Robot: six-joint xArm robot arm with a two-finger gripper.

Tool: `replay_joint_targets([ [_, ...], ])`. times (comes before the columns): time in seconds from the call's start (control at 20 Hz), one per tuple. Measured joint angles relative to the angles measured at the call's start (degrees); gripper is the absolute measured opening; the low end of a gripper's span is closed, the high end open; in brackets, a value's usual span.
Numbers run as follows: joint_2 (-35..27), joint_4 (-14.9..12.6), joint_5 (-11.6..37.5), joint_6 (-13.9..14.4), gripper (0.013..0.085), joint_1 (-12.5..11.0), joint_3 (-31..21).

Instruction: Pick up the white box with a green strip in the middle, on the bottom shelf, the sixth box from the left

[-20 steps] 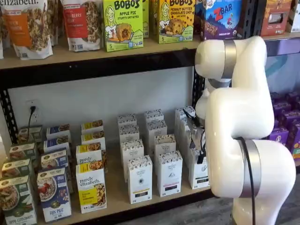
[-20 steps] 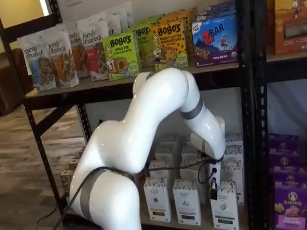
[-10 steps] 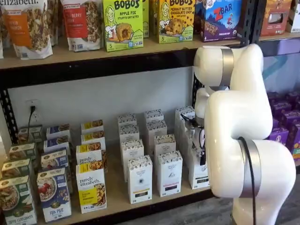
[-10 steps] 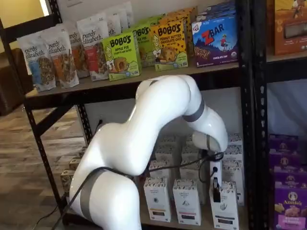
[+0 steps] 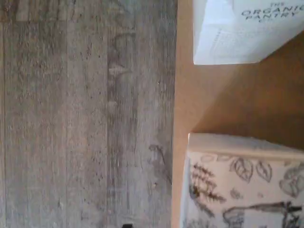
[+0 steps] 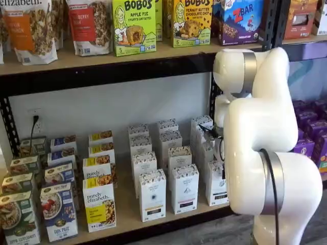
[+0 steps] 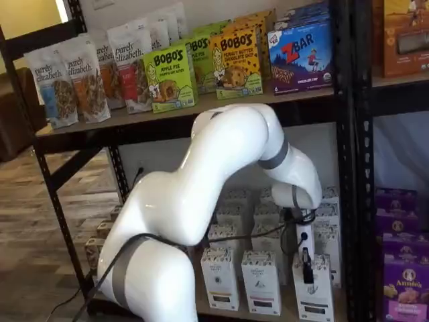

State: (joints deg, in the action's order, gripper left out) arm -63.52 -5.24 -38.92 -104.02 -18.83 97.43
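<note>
On the bottom shelf [image 6: 127,212] I see white cartons [image 6: 184,188] packed in tight rows, with only narrow lanes between columns. Above them there is open air up to the upper board [image 6: 102,71]. My own arm [image 6: 260,153] crowds the right end.

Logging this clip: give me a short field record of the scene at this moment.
target: white box, front of its row, upright on the bottom shelf
tool: tool at the top of the white box, seen side-on in a shelf view
tool state: cannot tell whether open or shut
grasp: none evident; the box stands on the board
neighbours: white cartons with black bands beside it
</note>
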Motion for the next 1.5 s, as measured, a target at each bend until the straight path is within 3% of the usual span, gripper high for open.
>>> replay_joint_targets([
  [0.45,1.4,-1.6,-0.2,0.7,0.0850,-0.6,-1.3],
  [0.95,1.4,0.9,4.7,-1.9,0.0850,-1.2,-2.8],
  [1.5,-0.9,0.7,7.2,-0.8,0.0850,-0.4,-1.9],
])
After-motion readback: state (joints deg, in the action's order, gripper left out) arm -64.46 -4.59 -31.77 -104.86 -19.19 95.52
